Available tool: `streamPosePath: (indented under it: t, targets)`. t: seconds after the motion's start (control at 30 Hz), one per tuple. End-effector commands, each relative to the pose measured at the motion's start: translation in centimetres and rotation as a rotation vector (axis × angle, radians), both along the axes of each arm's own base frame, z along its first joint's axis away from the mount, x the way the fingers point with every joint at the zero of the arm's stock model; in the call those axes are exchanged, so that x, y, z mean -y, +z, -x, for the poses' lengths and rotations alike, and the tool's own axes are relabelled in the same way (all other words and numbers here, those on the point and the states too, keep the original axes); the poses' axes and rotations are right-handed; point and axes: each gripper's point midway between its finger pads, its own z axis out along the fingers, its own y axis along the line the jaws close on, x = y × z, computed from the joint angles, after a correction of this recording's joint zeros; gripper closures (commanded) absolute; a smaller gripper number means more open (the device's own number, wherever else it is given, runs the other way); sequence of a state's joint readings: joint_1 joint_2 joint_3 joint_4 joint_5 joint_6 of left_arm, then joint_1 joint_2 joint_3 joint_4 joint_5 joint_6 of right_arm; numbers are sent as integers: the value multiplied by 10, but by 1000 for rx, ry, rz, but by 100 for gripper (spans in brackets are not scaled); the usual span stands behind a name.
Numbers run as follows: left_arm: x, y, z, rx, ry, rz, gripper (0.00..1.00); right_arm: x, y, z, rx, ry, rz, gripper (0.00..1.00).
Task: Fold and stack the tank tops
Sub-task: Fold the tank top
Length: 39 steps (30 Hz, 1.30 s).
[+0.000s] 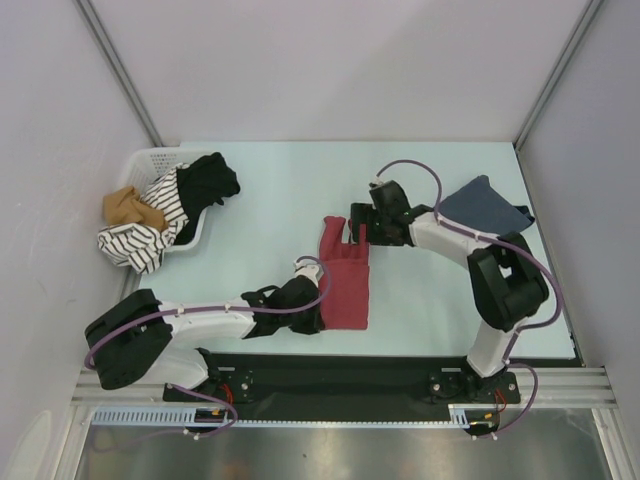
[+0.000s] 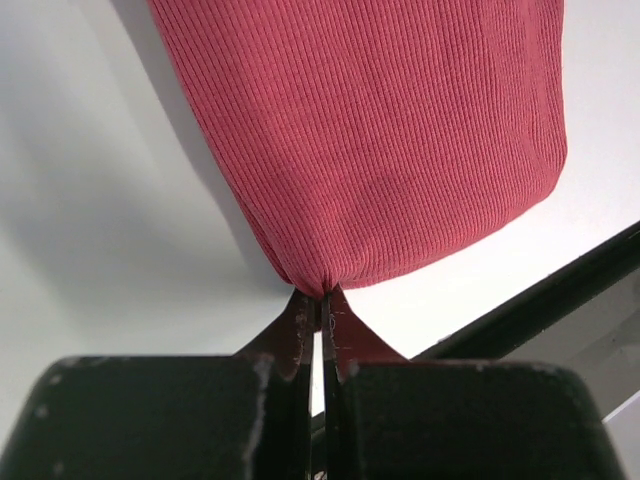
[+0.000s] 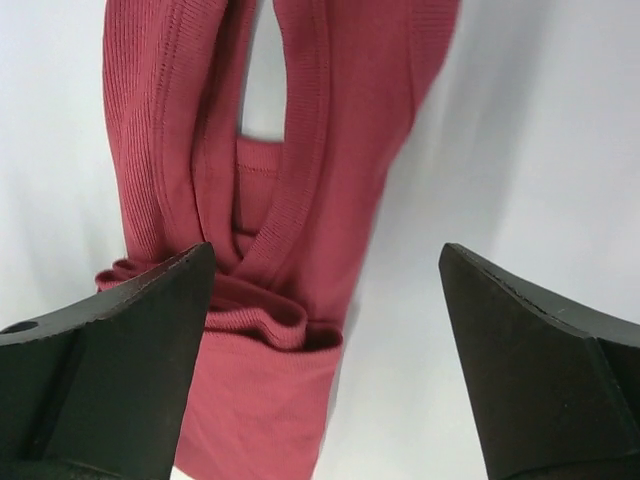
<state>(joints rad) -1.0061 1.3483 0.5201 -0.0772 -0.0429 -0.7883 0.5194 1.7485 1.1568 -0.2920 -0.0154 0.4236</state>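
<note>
I have my left end effector (image 2: 320, 312) pinching the folded near edge of the brick-red tank top (image 2: 380, 130); my right end effector (image 3: 325, 268) stands spread, the straps (image 3: 300, 150) bunched below it.

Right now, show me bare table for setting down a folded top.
Free: between the laundry basket and the red tank top, and the far strip along the back wall. Crowded: mid-table around that top, and the far right corner holding the blue-grey tank top.

Pale table (image 1: 270, 200): red tank top (image 1: 348, 290), blue-grey tank top (image 1: 480, 205), white basket (image 1: 150, 155).
</note>
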Motion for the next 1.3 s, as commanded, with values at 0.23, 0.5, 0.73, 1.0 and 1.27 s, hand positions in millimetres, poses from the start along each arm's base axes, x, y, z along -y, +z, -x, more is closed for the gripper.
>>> streamPosePath:
  t: [0.23, 0.5, 0.73, 1.0, 1.27]
  targets:
    - [-4, -9, 8, -30, 2, -30, 99, -39, -13, -19, -26, -17, 210, 0]
    - [-9, -12, 8, -30, 3, -53, 99, -67, -3, -34, 5, 10, 142, 23]
    - [-9, -14, 9, -34, 2, -55, 100, -87, -23, -44, -53, 39, 130, 34]
    - [-10, -15, 10, -37, -3, -67, 100, -97, -50, -63, -95, 35, 129, 53]
    - [-14, -24, 10, -59, -4, -80, 100, -105, -36, -112, -59, 17, 95, 74]
